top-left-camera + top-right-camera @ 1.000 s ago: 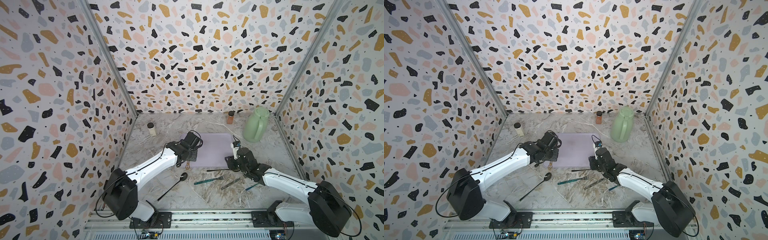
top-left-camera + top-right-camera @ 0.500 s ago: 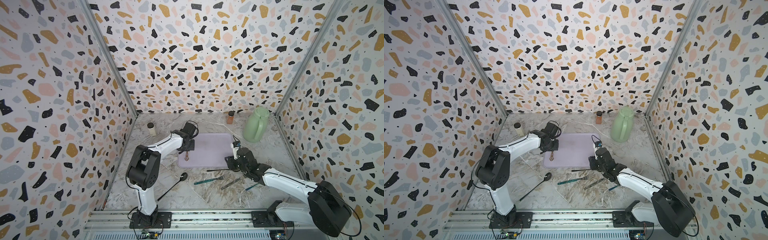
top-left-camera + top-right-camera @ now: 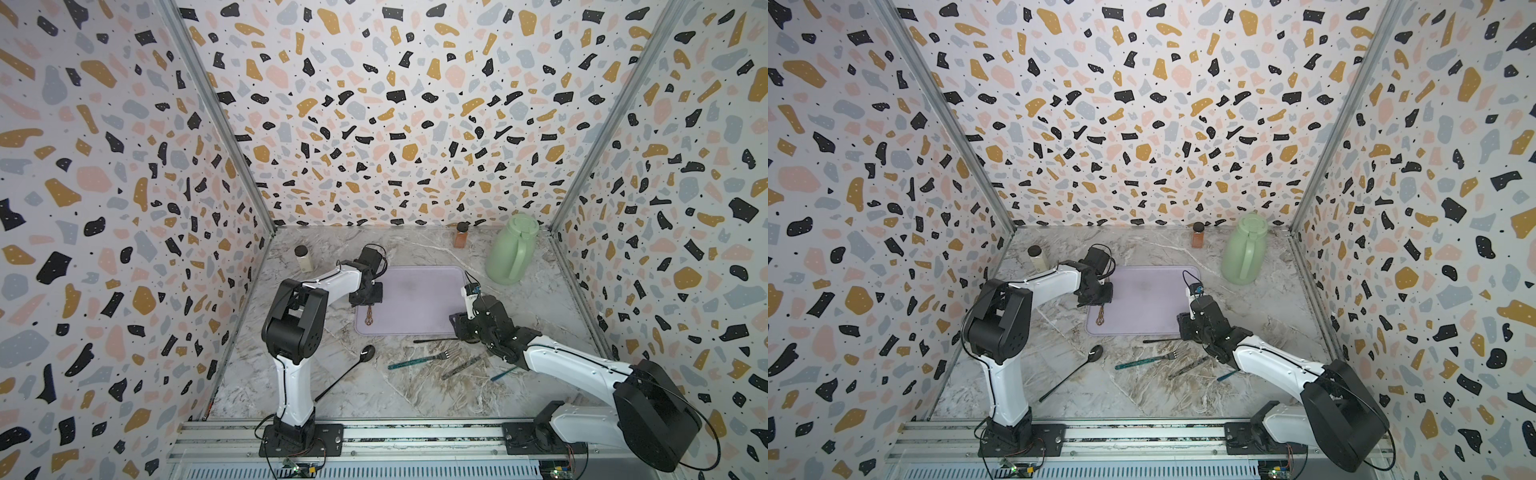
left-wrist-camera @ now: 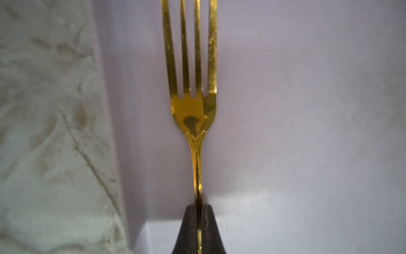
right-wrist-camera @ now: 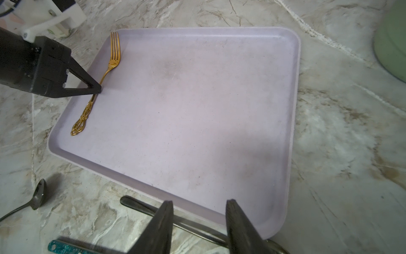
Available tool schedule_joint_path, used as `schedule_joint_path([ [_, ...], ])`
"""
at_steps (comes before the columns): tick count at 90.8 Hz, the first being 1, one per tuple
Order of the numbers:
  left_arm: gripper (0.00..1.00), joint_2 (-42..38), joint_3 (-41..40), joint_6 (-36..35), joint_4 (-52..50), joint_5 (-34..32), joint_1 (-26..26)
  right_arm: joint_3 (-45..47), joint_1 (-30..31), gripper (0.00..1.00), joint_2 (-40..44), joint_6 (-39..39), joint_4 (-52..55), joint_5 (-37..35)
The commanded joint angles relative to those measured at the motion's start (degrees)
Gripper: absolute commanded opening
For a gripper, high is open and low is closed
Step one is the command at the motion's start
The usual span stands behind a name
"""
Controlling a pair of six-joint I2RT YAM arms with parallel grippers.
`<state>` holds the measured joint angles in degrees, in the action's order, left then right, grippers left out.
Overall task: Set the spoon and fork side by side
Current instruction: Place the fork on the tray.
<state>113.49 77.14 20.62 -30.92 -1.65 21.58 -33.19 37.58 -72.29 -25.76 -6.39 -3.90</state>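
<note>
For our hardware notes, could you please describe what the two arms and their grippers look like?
The left arm and right arm have white links, bulky black joints and thin black wrist cables. The left gripper and right gripper are black with tapered, wedge-shaped fingers.
</note>
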Motion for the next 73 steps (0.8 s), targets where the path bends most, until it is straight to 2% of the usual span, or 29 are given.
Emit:
schedule_joint_path([
  [1, 0.03, -0.6, -0.4, 0.3, -0.2, -2.9, 0.1, -2.5, 0.3, 0.44, 0.1, -0.3, 0.9, -0.4],
  [27, 0.06, -2.3, -2.1, 1.2, -0.1, -4.1, -0.1, -2.5, 0.3, 0.45, 0.0, -0.4, 1.0, -0.6],
  [37, 0.19, -2.7, -1.7, 0.6, -1.2, -3.6, -0.1, -2.4, 0.3, 0.45, 0.0, -0.6, 1.0, -0.7],
  [45, 0.35, -4.1, -1.4, 0.3, -2.0, -3.3, -0.1, -2.5, 0.3, 0.45, 0.1, -0.8, 1.2, -0.8],
  [48, 0.38, -5.0, -1.6, 0.3, -2.2, -3.0, -0.1, -2.6, 0.3, 0.45, 0.2, -1.1, 1.7, -0.9],
  [57, 0.41, -8.1, -2.3, 0.2, -3.0, -2.3, 0.2, -3.7, 0.3, 0.45, 0.8, -3.1, 5.2, -2.7],
  [73, 0.43, -15.1, -5.4, 0.6, -4.7, -2.5, 2.8, -8.5, 0.3, 0.46, 0.2, -9.2, 17.9, -6.5],
])
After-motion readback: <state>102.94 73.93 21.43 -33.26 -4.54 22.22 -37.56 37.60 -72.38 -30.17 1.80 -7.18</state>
